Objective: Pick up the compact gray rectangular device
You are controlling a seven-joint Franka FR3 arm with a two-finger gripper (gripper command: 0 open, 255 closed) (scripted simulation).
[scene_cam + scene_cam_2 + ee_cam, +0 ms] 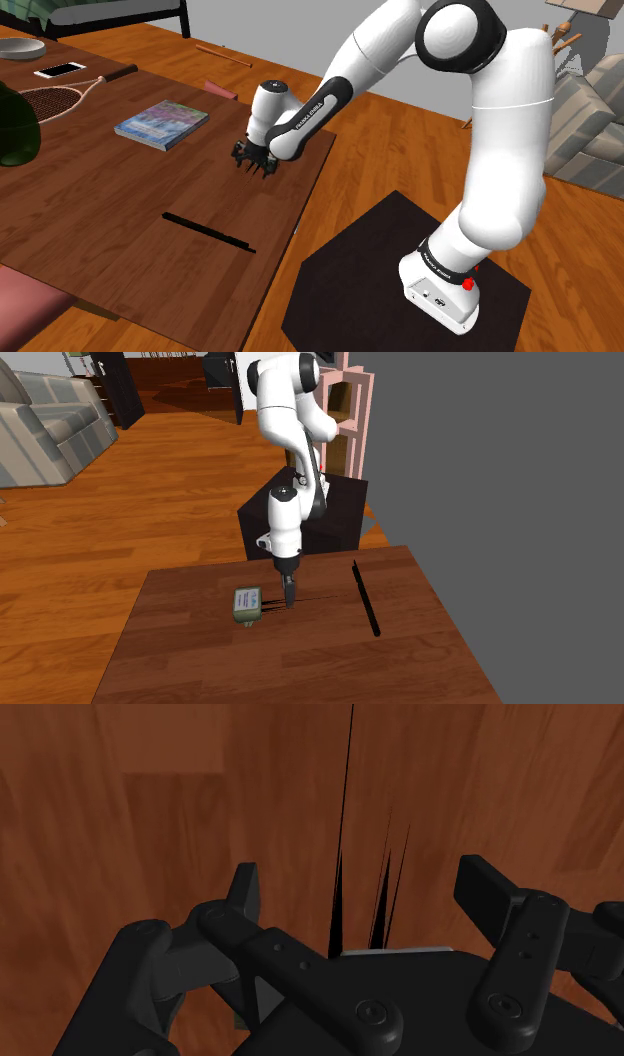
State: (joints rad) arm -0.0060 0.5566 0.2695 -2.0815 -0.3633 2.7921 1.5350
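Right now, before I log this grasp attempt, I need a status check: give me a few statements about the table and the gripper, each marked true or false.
1. The gripper has its fingers standing apart. True.
2. The gray device is lifted off the table. False: it lies on the table, beside the gripper.
3. A thin black stick lies on the table. True.
4. The book lies on top of the racket. False: they lie apart, each on the bare wood.
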